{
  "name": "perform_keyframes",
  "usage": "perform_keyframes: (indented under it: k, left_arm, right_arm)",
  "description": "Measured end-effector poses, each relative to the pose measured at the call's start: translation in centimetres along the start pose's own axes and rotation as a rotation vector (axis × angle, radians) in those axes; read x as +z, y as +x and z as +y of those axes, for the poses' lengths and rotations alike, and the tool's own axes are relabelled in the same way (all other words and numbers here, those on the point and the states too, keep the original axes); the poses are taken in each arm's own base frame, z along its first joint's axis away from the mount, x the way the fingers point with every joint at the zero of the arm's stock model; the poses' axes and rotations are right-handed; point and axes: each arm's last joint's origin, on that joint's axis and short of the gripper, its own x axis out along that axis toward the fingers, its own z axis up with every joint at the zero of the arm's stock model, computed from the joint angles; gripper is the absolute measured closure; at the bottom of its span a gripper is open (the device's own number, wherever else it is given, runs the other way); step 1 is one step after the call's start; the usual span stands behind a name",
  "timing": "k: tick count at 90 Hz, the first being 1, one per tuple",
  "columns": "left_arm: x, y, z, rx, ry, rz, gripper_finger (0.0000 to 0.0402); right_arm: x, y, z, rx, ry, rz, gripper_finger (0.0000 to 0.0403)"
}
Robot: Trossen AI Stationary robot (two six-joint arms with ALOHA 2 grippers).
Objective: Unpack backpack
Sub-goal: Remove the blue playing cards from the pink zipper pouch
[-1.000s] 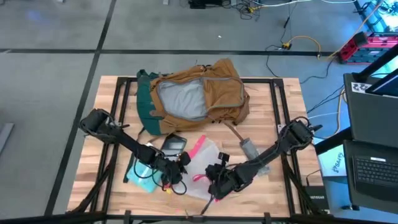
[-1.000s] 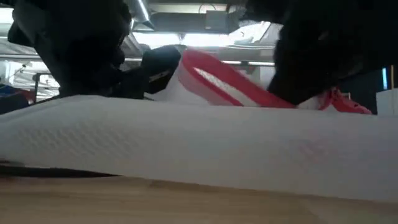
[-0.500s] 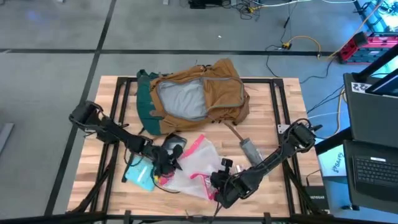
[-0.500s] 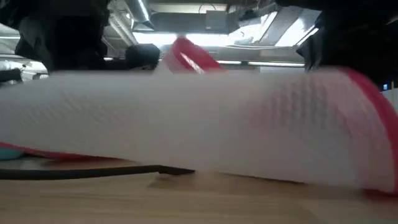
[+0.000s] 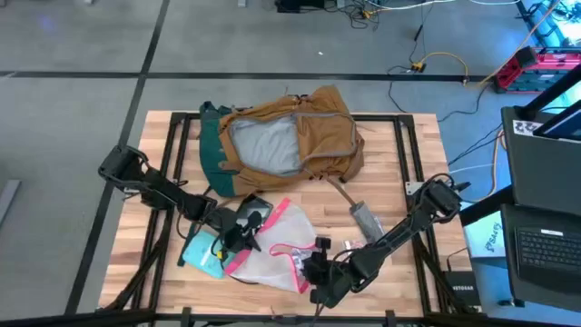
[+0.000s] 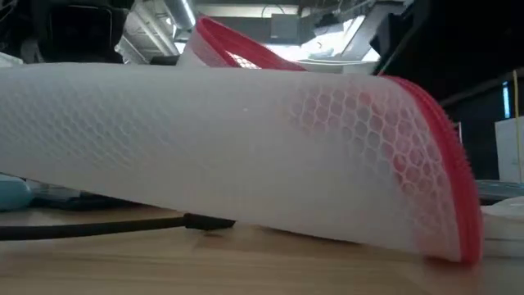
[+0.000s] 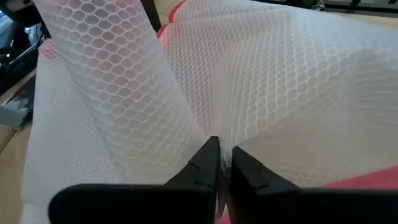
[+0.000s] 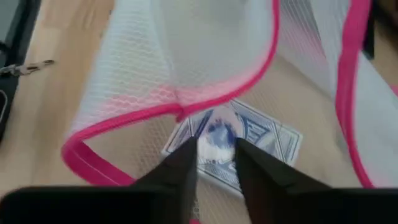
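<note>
Backpack (image 5: 290, 141) is the big soft bag lying at the far side of the worktop (image 5: 404, 191), with its top flap open and the grey inside showing. It is well apart from both of my arms. I think it is floppy cloth that will sag and fold if I lift it by one spot, so the thick rim of the opening or a dark green strap looks like the best place to grab. It looks flat now, so I think it is light.

Near the front of the worktop lies a see-through mesh pouch with a pink edge (image 5: 272, 250). My left end effector (image 7: 219, 163) is pinched tight on a fold of its white mesh. The mesh bunches up and creases where I hold it, so it is thin and soft and could slip.

My right end effector (image 8: 214, 155) is at the other side of the pouch, right at its pink edge. Its fingers (image 8: 180, 165) have a small gap between them, and I cannot tell if they hold the edge. Something like a blue patterned card (image 8: 233, 149) shows just past them.

A black phone (image 5: 254, 211) and a light blue thing (image 5: 207, 254) lie beside the pouch. A grey tube-like thing (image 5: 366, 218) lies nearer my right arm
</note>
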Motion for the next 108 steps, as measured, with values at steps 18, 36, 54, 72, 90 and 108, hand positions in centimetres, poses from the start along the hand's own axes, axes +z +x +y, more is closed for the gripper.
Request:
perform_keyframes:
  k: [18, 36, 54, 72, 90, 108]
  left_arm:
    - [-0.2, 0.0, -0.3, -0.06, -0.009, 0.006, 0.0401]
    - [-0.4, 0.0, -0.5, -0.106, -0.041, 0.007, 0.0401]
    - [-0.5, 0.0, -0.6, -0.113, -0.054, 0.02, 0.0401]
    - [-0.5, 0.0, -0.6, -0.114, -0.066, 0.022, 0.0401]
    - [-0.5, 0.0, -0.6, -0.114, -0.077, 0.024, 0.0401]
    - [-0.6, 0.0, -0.7, -0.119, -0.093, 0.032, 0.0401]
  right_arm:
    - [0.1, 2.1, -0.9, 0.003, -0.126, 0.028, 0.0188]
    - [0.3, 3.4, -1.7, 0.042, -0.206, 0.059, 0.0127]
    - [0.4, 3.3, -1.8, 0.034, -0.222, 0.06, 0.0095]
    - [0.4, 3.4, -2.0, 0.009, -0.202, 0.059, 0.0073]
    - [0.4, 3.8, -3.4, -0.001, -0.058, 0.154, 0.0072]
    - [-0.6, 3.0, -3.4, -0.045, -0.026, 0.23, 0.0072]
